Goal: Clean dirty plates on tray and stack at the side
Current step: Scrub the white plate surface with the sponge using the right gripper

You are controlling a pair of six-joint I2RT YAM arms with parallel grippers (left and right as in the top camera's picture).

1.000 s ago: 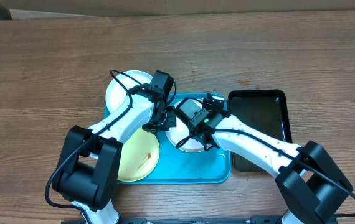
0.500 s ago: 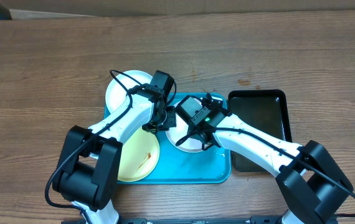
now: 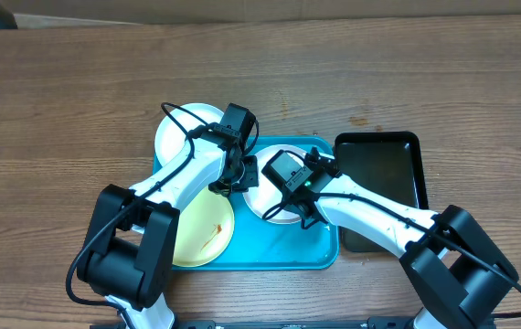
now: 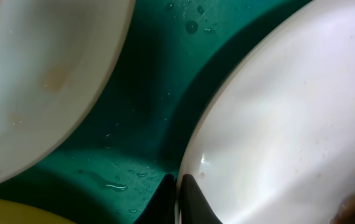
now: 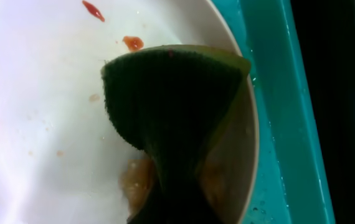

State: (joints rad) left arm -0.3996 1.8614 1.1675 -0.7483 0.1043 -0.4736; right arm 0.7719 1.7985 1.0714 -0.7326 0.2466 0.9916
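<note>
The turquoise tray (image 3: 270, 247) holds three plates. My left gripper (image 3: 240, 176) is shut on the left rim of the middle white plate (image 3: 270, 203); the left wrist view shows the closed fingertips (image 4: 179, 190) pinching that rim (image 4: 277, 124). My right gripper (image 3: 288, 183) is shut on a dark green sponge (image 5: 171, 106) pressed on the same plate (image 5: 40, 112), near its right rim. Red smears (image 5: 132, 42) and a brown wet patch lie beside the sponge. A pale yellow plate (image 3: 201, 233) with an orange smear lies front left. Another white plate (image 3: 183, 135) lies back left.
A narrow black tray (image 3: 384, 178) stands right of the turquoise tray, also seen in the right wrist view (image 5: 333, 93). Bare wooden table (image 3: 59, 110) surrounds both. Water drops lie on the tray floor (image 4: 146, 93) between the plates.
My right gripper has slid the sponge a little toward the front across the white plate. The left gripper and the plates have not moved.
</note>
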